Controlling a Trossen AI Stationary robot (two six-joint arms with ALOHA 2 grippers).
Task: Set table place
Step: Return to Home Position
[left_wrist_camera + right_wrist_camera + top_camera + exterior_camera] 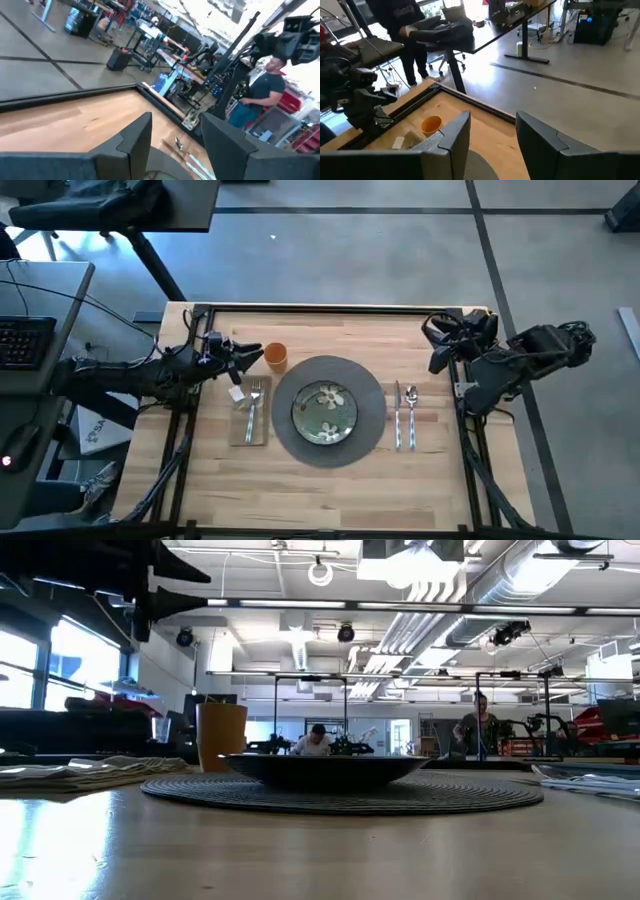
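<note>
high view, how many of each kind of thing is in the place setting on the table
placemat: 1
plate: 1
cup: 1
napkin: 1
fork: 1
knife: 1
spoon: 1
total: 7

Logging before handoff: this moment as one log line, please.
left gripper: open, near cup | right gripper: open, over table's right edge | plate on placemat | fork on napkin, left | knife, spoon right
</note>
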